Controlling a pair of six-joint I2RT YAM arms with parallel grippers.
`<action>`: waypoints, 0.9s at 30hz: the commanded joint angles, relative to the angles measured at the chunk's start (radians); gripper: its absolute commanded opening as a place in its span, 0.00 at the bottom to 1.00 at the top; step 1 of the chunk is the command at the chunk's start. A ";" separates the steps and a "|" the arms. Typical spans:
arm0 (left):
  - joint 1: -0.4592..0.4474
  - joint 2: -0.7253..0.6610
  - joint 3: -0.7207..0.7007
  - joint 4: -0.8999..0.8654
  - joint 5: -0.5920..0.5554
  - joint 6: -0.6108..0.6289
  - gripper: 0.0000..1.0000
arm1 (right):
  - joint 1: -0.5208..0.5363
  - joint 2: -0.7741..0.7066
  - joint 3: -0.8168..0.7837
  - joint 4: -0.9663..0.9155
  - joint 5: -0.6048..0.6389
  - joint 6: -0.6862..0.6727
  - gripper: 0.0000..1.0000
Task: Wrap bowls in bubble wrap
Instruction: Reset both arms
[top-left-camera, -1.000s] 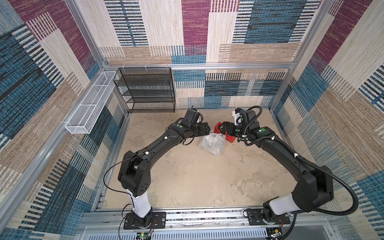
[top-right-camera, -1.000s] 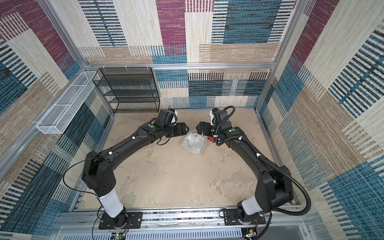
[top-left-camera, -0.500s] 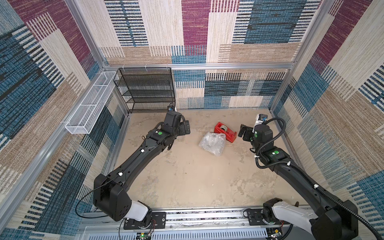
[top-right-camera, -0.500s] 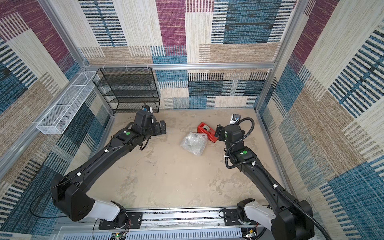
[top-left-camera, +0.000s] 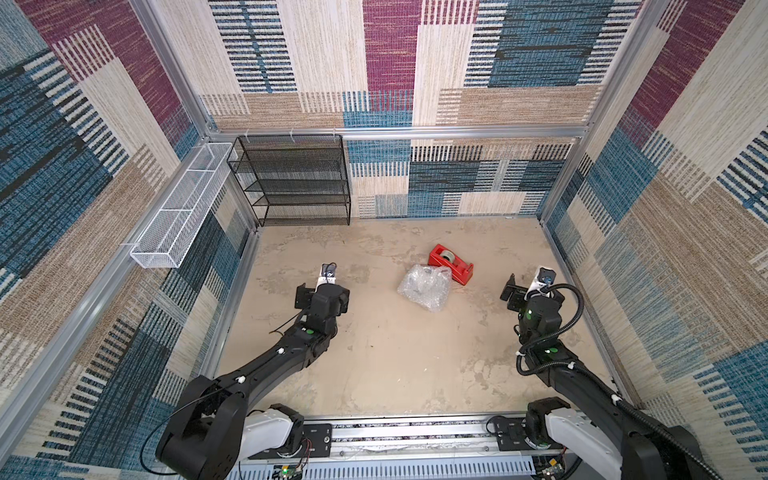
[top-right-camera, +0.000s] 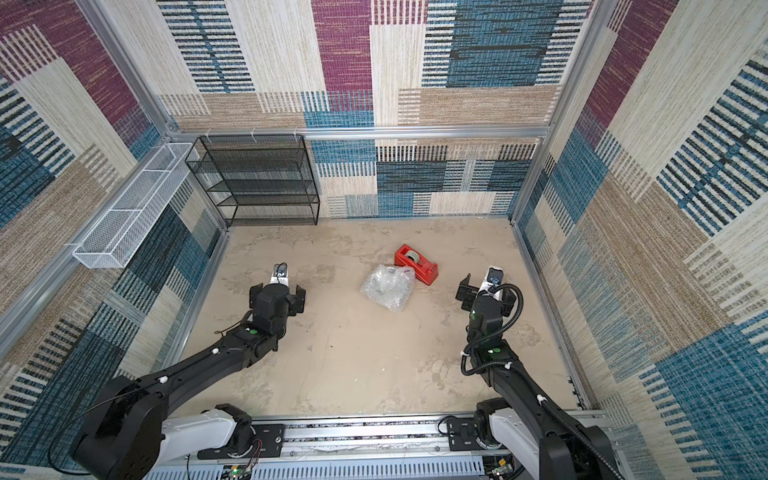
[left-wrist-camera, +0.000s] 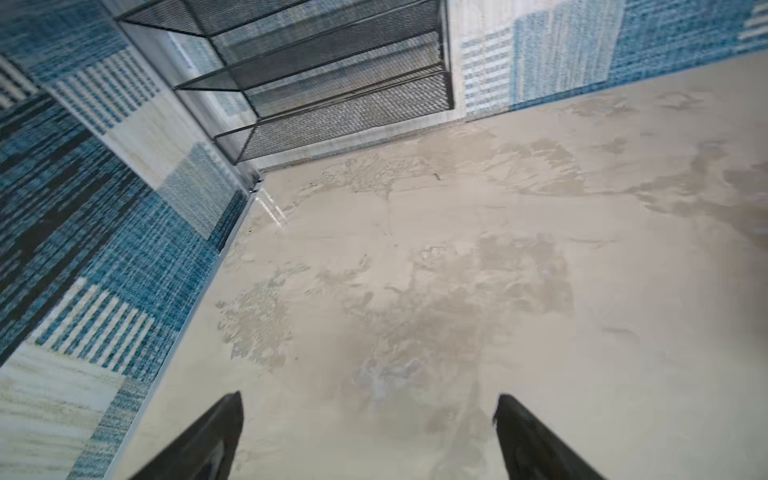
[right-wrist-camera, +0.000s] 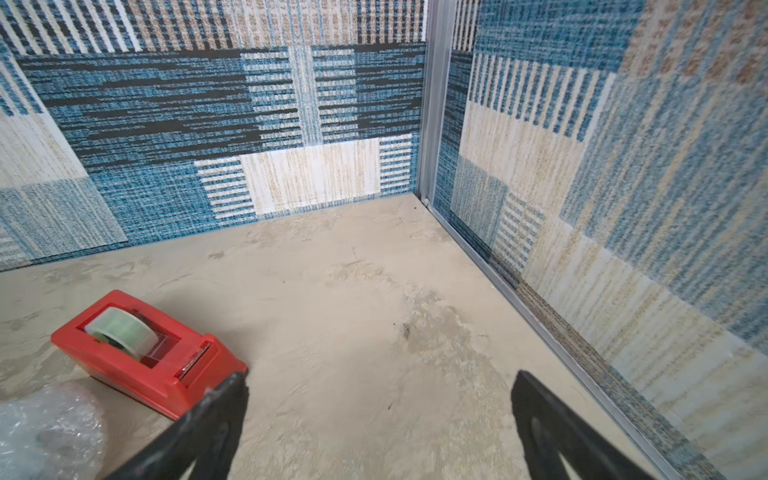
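A crumpled bundle of bubble wrap (top-left-camera: 424, 286) (top-right-camera: 387, 286) lies on the beige floor near the middle. The bowl is hidden inside it; I cannot make out its pattern. My left gripper (top-left-camera: 321, 291) (top-right-camera: 277, 291) hangs open well to the left of the bundle, over bare floor in its wrist view (left-wrist-camera: 368, 397). My right gripper (top-left-camera: 532, 291) (top-right-camera: 485, 291) stands open to the right of the bundle, empty, with floor between its fingers (right-wrist-camera: 379, 376). A corner of the bubble wrap (right-wrist-camera: 45, 432) shows in the right wrist view.
A red tape dispenser (top-left-camera: 451, 264) (right-wrist-camera: 145, 353) sits just behind the bundle, close to one right fingertip in the wrist view. A black mesh shelf (top-left-camera: 295, 178) (left-wrist-camera: 332, 83) stands at the back left. A white wire basket (top-left-camera: 183, 212) hangs on the left wall.
Both arms have drawn back from the bundle, the left one to the left and front, the right one to the right and front. The bundle and dispenser stayed put.
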 joint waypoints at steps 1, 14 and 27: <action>0.053 -0.014 -0.075 0.313 -0.012 0.069 0.99 | -0.008 0.052 -0.025 0.171 -0.031 -0.014 0.99; 0.233 0.133 -0.196 0.552 0.215 0.044 0.98 | -0.123 0.155 -0.129 0.470 -0.241 -0.065 0.99; 0.301 0.325 -0.198 0.735 0.351 0.043 0.97 | -0.163 0.421 -0.176 0.803 -0.375 -0.044 0.99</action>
